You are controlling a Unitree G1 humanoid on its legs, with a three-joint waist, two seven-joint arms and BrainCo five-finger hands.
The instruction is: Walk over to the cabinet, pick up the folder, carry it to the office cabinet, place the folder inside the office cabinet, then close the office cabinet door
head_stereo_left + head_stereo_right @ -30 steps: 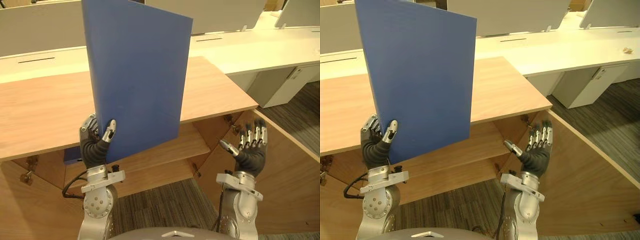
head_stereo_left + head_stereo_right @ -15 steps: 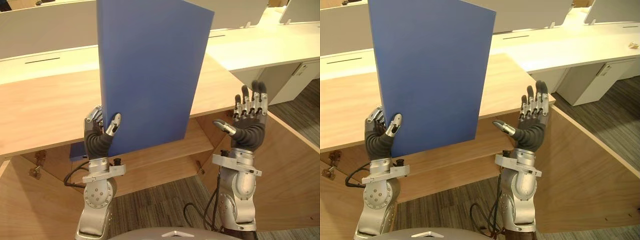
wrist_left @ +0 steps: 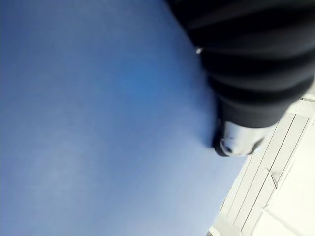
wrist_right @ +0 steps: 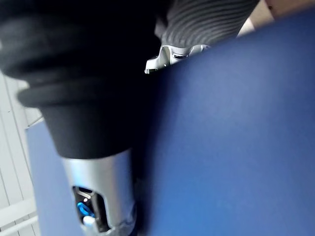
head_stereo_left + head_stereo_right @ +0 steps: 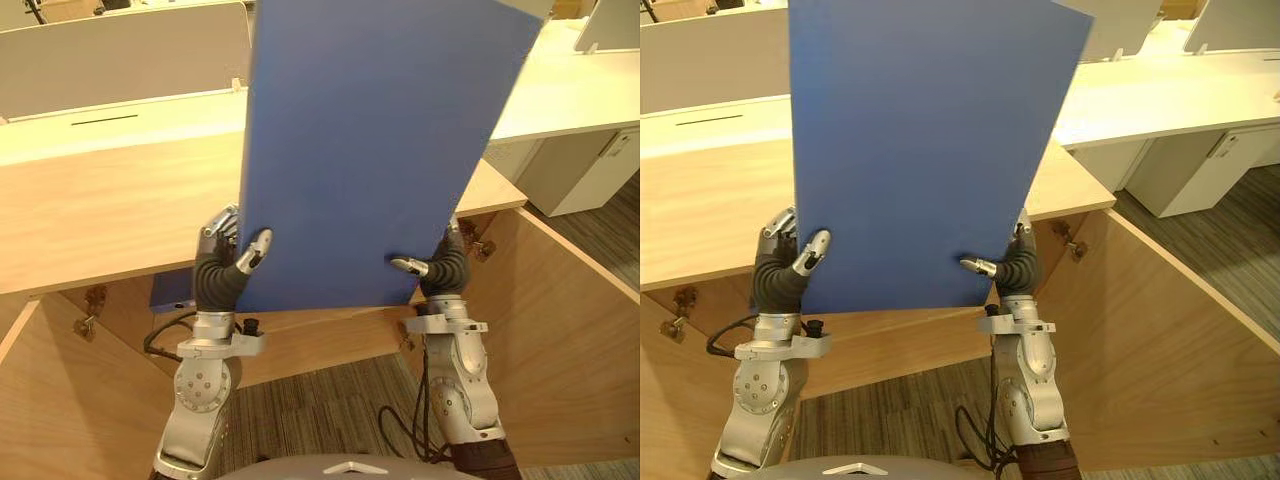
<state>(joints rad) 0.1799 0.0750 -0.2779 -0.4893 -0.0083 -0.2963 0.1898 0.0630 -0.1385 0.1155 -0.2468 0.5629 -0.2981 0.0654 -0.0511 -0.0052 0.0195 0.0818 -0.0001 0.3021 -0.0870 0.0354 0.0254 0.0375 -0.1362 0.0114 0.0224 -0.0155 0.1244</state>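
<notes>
**Left hand pinched the flat blue rectangular folder (image 5: 380, 150), right hand open around its edge**

Left hand clamped the folder's corner at 7 o'clock, thumb on the near face and fingers curled behind. Right hand was open around the corner at 5 o'clock, its thumb on the sheet and its fingers behind it. The folder stood upright between them, leaning slightly toward 1 o'clock, in front of a light wooden cabinet (image 5: 100, 210). An open wooden cabinet door (image 5: 570, 350) stood at 4 o'clock. Long white desks (image 5: 580, 90) lay beyond at 12 o'clock.

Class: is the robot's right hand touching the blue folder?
Touching. The left eye view shows the right hand open around the blue folder at its lower corner, thumb on the front.
</notes>
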